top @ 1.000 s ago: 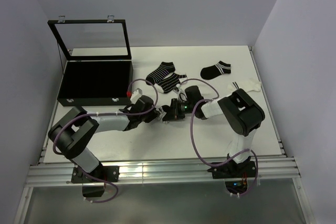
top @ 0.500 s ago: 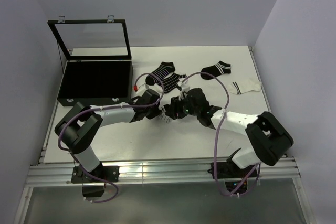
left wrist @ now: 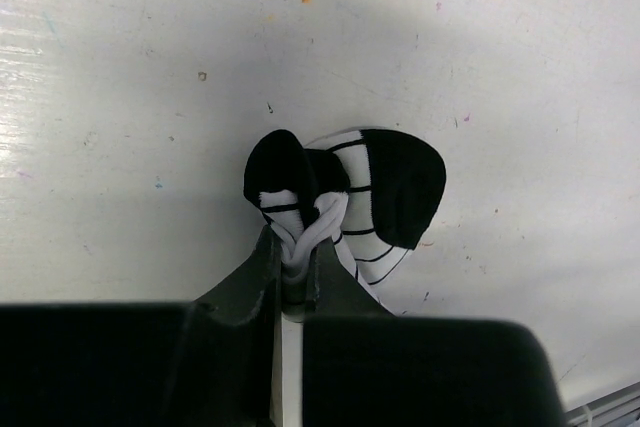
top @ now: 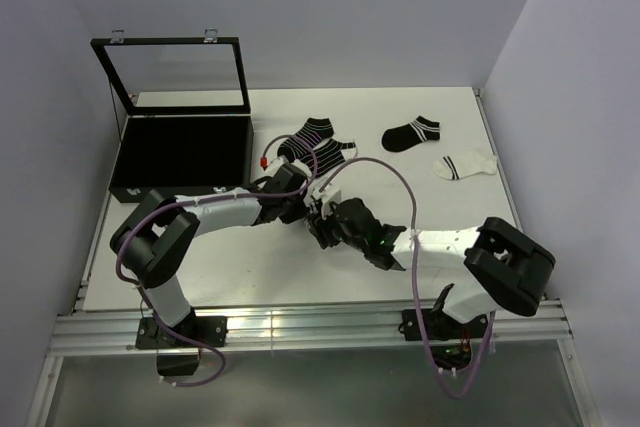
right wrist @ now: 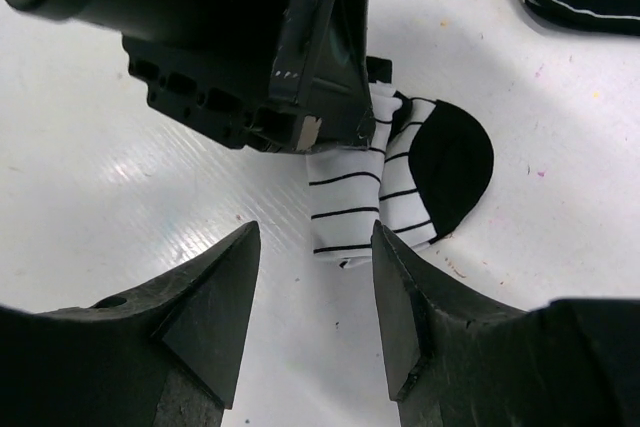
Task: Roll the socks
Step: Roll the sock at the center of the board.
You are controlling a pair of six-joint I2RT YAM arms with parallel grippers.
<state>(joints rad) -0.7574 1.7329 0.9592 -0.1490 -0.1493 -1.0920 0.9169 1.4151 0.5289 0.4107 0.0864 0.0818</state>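
One white, black-striped ankle sock with black toe and heel patches (left wrist: pixel 385 192) lies half-bunched on the white table (left wrist: pixel 120 97), mid-table between my two wrists. My left gripper (left wrist: pixel 293 269) is clamped down on a thin fold of its white fabric. My right gripper (right wrist: pixel 315 242) hovers just over the sock's striped end, jaws parted, nothing between them. Risks as I judge them: my left bite is only on a small fold, so any tug could slip it free and the bundle would spring flat. My right fingers sit very close to my left gripper's body, so closing or pushing in could knock it. The black, white-striped socks (top: pixel 318 147) lie near, behind my left wrist; a wide sweep could drag them along.
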